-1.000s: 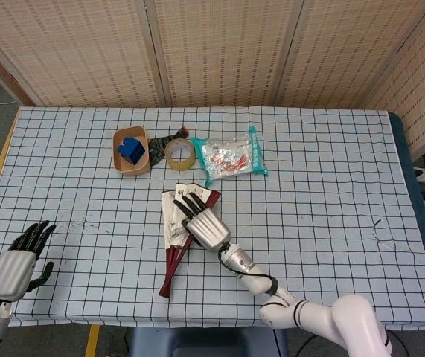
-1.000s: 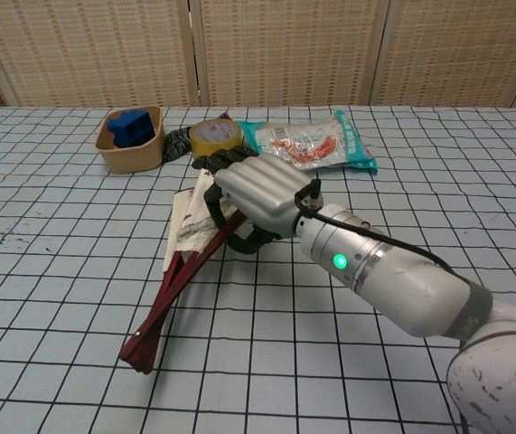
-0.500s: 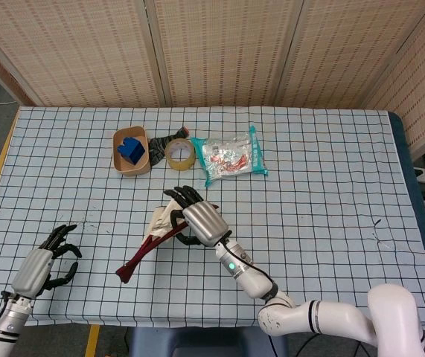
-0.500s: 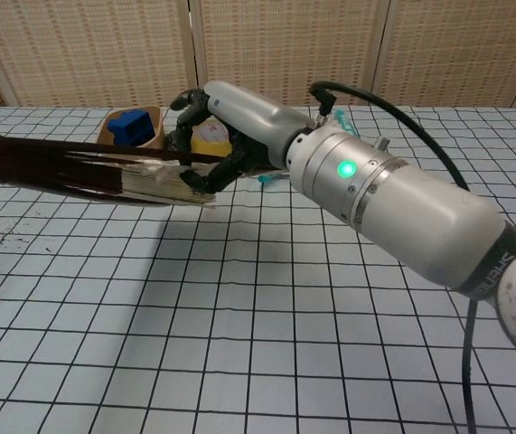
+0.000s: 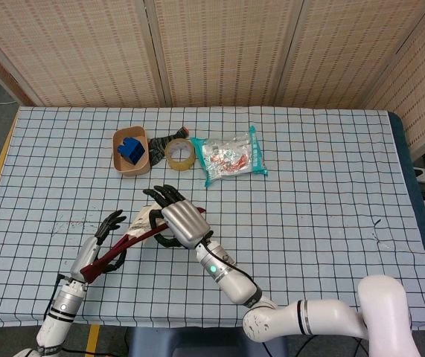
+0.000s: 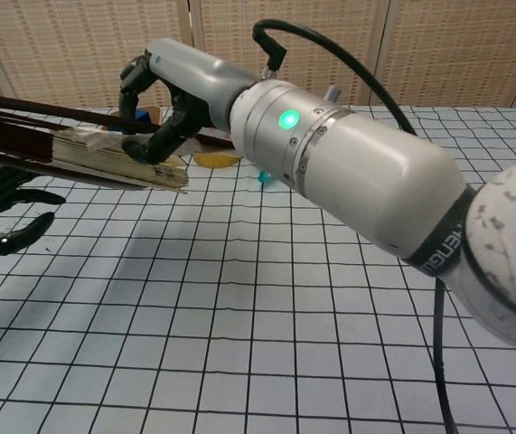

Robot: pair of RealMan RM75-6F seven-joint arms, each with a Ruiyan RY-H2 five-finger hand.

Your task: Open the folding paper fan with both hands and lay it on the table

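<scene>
The folding paper fan [image 5: 134, 242] has dark red ribs and cream paper and is nearly closed. My right hand [image 5: 181, 223] grips its paper end and holds it in the air above the table, with the handle end pointing to the left. In the chest view the fan [image 6: 86, 149] runs off the left edge, held by the right hand [image 6: 181, 86]. My left hand [image 5: 100, 249] is at the handle end. From the chest, the left hand [image 6: 0, 212] hangs just under the ribs with its fingers apart, holding nothing.
At the back of the checked tablecloth stand a wooden bowl [image 5: 131, 150] with a blue block, a tape roll [image 5: 179, 154] and a clear snack packet [image 5: 231, 156]. Woven screens close off the far side.
My right hand has raised the fan higher and carried it further left. My left hand has moved across from the front left of the table to the fan's handle end.
</scene>
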